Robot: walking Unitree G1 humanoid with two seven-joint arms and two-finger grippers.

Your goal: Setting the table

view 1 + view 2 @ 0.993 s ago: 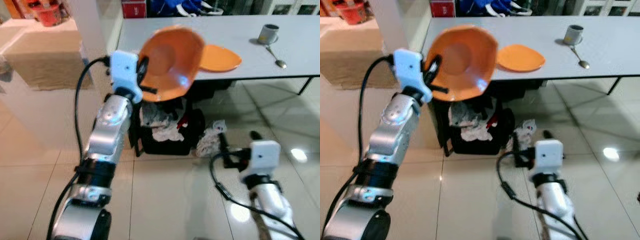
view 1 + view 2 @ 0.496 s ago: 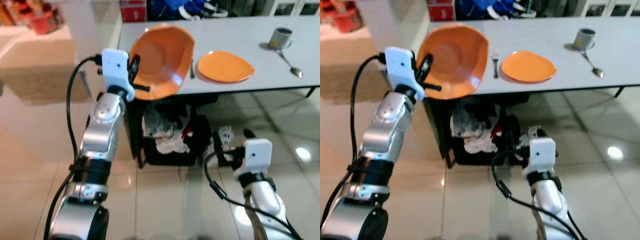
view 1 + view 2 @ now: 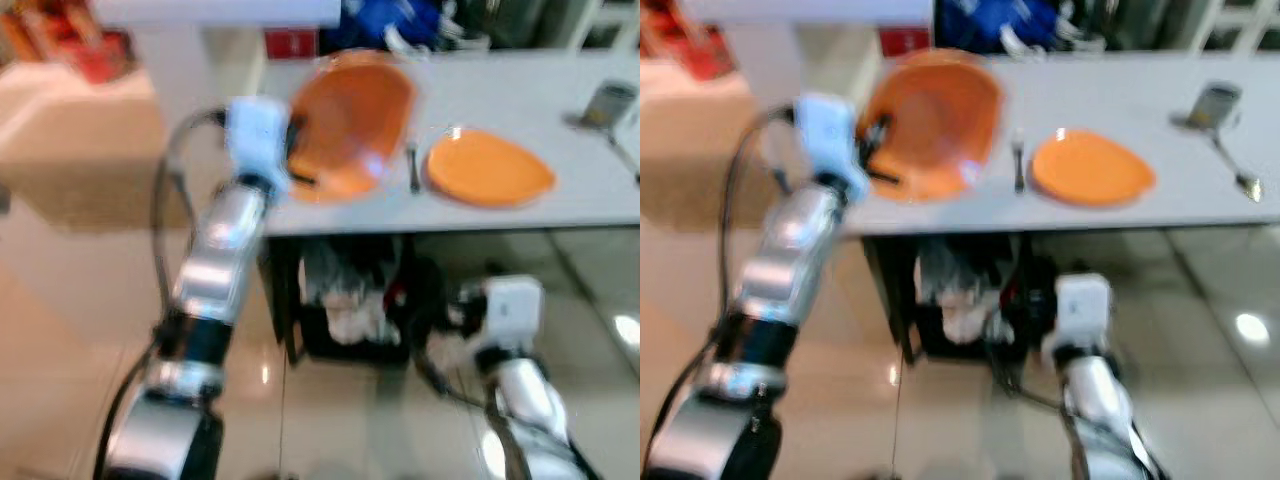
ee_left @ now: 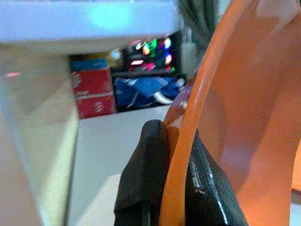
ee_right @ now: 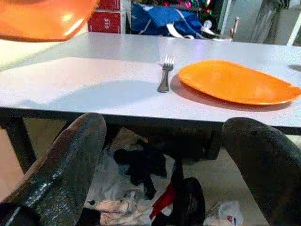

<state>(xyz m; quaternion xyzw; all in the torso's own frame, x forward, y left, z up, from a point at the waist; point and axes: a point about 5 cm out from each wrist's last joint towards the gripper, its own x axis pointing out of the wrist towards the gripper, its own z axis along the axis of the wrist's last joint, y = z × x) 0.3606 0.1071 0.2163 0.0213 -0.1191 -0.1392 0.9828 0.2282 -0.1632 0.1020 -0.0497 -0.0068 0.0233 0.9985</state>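
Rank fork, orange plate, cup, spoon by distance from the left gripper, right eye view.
From the left gripper, shut on the orange bowl:
1. Fork, just right of the bowl.
2. Orange plate, right of the fork.
3. Cup, far right on the table.
4. Spoon, beside the cup, slightly farther.

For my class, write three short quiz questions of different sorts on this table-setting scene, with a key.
1. True or false: the left gripper is shut on the rim of the orange bowl.
2. What lies just left of the orange plate on the table? A) fork B) knife C) napkin
3. Fill in: the right gripper is held low by the table edge, jaws ____.

Key: 1 true; 2 A, the fork; 3 open.
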